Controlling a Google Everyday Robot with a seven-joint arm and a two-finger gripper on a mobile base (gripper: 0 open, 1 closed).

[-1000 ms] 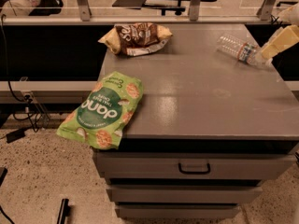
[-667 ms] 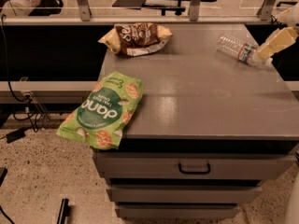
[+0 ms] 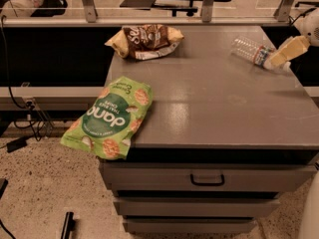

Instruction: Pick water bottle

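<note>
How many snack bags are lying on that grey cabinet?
2. The green bag overhangs the front left corner; the brown bag lies at the back left. The gripper is at the back right, by the water bottle.

Cabinet top ctr free; end effector far rt

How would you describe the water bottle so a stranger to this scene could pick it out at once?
Find the grey drawer cabinet and look to the back right corner of its top. There the water bottle lies on its side, the gripper at its right end. Unlike the green snack bag and the brown snack bag, it is clear ribbed plastic with a narrow label band.
</note>
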